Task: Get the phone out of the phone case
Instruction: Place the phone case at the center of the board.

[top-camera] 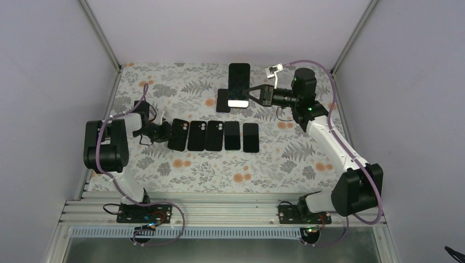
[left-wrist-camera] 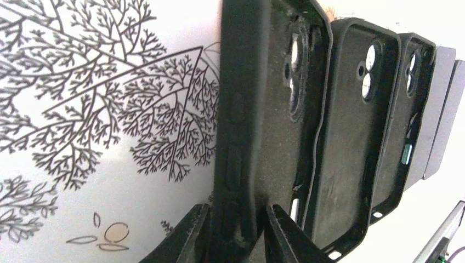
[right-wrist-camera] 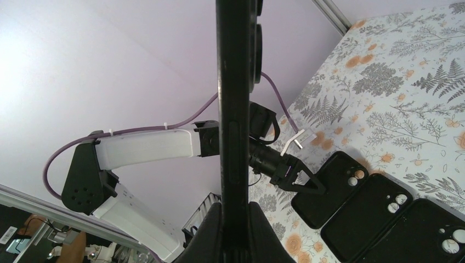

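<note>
One phone [top-camera: 239, 76] points lengthwise away from the bases [top-camera: 137, 212], pinched by the right end effector [top-camera: 247, 98].

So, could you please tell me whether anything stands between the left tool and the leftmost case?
Nothing visible does. The left tool straddles the side wall of the leftmost case. The next case lies beyond it, not between them.
</note>
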